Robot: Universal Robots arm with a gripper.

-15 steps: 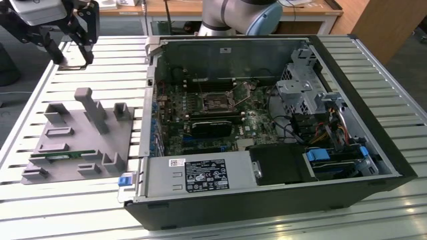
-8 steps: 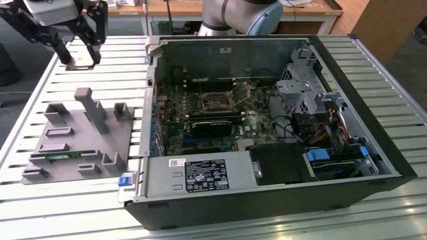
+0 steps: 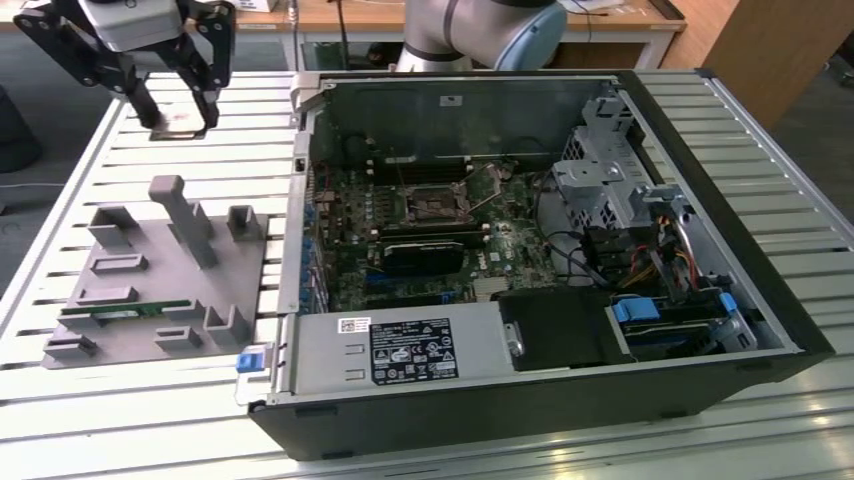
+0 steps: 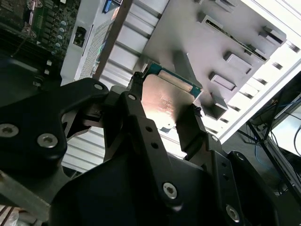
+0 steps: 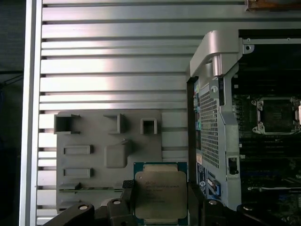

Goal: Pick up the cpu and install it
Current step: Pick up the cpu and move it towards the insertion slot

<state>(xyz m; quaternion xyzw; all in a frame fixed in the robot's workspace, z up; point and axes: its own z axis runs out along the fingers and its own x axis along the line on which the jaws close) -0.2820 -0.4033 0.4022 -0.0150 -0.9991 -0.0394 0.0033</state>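
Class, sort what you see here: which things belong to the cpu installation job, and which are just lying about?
Belongs to the job: end effector, clamped on the cpu; socket inside the open computer case.
Just lying about: grey holder tray; green memory stick on it; power supply; slatted table.

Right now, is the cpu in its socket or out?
Out. The claw holds the cpu over the slatted table, apart from the socket inside the case.
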